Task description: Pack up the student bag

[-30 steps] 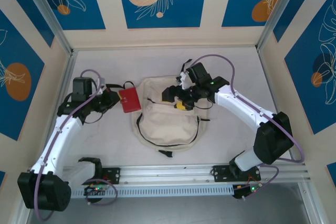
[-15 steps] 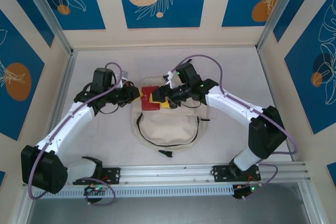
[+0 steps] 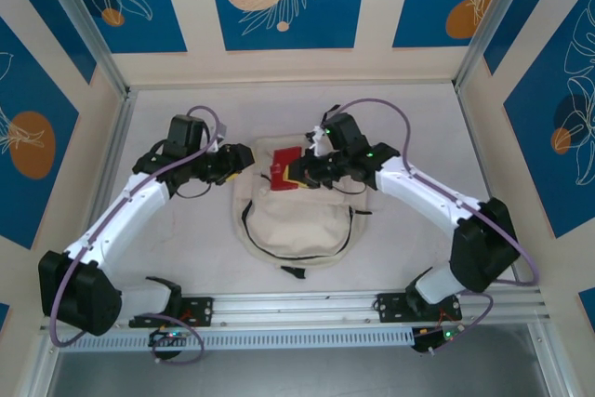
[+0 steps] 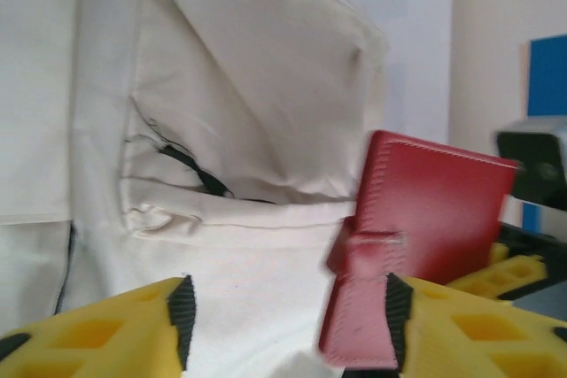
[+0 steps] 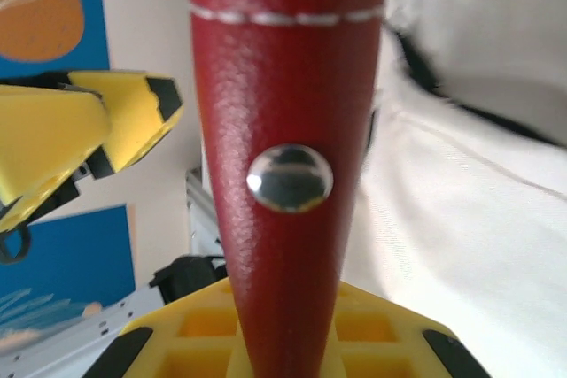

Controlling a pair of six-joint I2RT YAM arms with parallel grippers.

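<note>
Since a second ago your red case (image 3: 284, 166) has travelled from the table (image 3: 409, 118) left of the student bag (image 3: 297, 225) to above the bag's top edge, changing hands on the way. Your right gripper (image 3: 297, 174) now clamps it by one end (its snap stud (image 5: 290, 178) faces the right wrist camera), while the left gripper (image 3: 244, 157) sits just beside it, jaws apart and gripping nothing. The bag lies flat mid-table, between both arms.
</note>
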